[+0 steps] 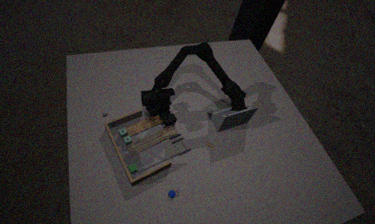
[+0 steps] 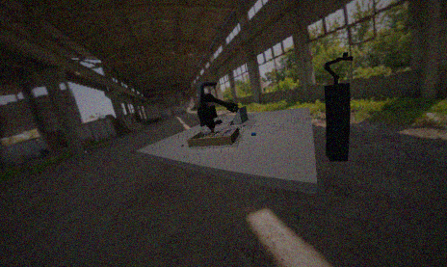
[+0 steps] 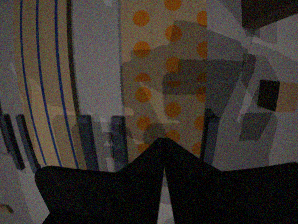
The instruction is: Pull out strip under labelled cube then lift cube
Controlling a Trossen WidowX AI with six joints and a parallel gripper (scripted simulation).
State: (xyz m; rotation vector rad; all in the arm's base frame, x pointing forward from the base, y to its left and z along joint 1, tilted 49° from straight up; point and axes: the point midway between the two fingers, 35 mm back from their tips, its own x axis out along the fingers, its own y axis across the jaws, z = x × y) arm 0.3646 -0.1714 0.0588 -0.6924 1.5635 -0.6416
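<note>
Worktop (image 1: 250, 167) carries the tray (image 1: 118, 150) left of the arm base. Strips run lengthwise from the cubes toward my hand (image 1: 167, 120), which sits over the near ends. Fingers pressed together, nothing between. Dotted strip (image 3: 156, 50) lies dead ahead. Green cubes (image 1: 123, 132) at the far ends; label unreadable.
</note>
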